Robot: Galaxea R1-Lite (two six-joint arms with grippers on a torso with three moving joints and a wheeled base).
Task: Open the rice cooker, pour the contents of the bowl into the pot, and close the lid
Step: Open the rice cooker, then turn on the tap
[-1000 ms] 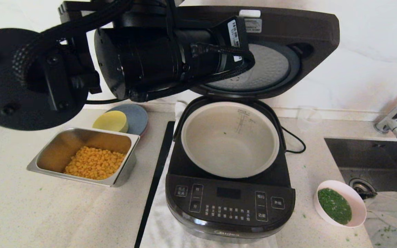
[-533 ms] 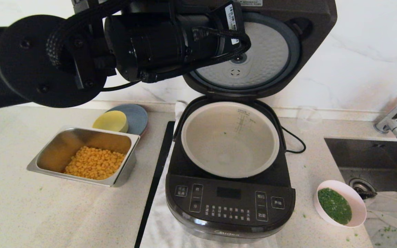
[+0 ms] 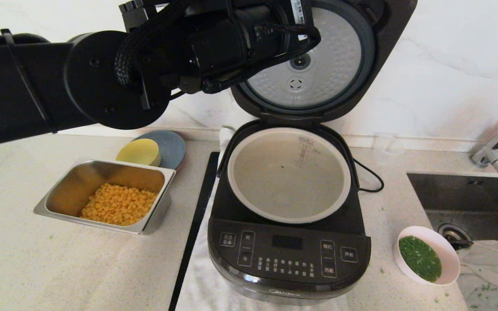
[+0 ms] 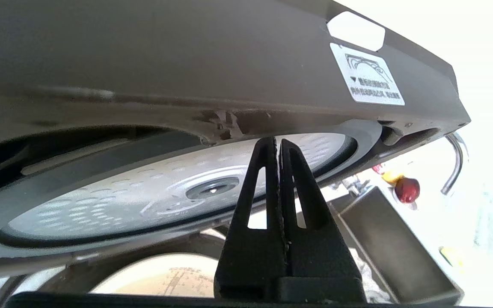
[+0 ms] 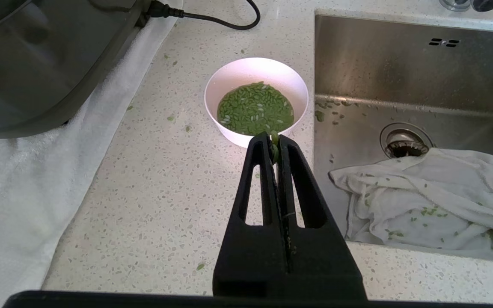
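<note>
So the big glossy black rice cooker point(image 3: 290, 242) sits mid-counter on a white towel, and its black hinged lid point(image 3: 387, 39) with the dimpled silver inner plate is tipped up toward the wall. The left gripper point(image 4: 277, 143) has its fingers pressed together with nothing between them, tips right under the lid's front edge. I'd guess that lid is stiff and springy on its hinge, so pushing at the rim makes sense.

The round grey-beige inner pot point(image 3: 290, 172) looks basically empty apart from a green speck.

The small round pale pink-white bowl point(image 3: 445, 255) stands on the counter to the right of the cooker, just beside the steel sink point(image 3: 469, 194). It holds the chopped green bits point(image 3: 419, 258), which look wet. My read: it's light, smooth and slippery, probably plastic or ceramic, so pinching the rim is the only real option, and it needs a slow tilt or the bits will scatter. The right gripper point(image 5: 275, 147) hovers near it, closed, with a stray green bit stuck at the tips.

Count:
- one cooker
- one pink bowl
- one steel tray of yellow corn point(image 3: 119, 209)
- one yellow bowl point(image 3: 138, 152) on one blue-grey plate point(image 3: 172, 147)
</note>
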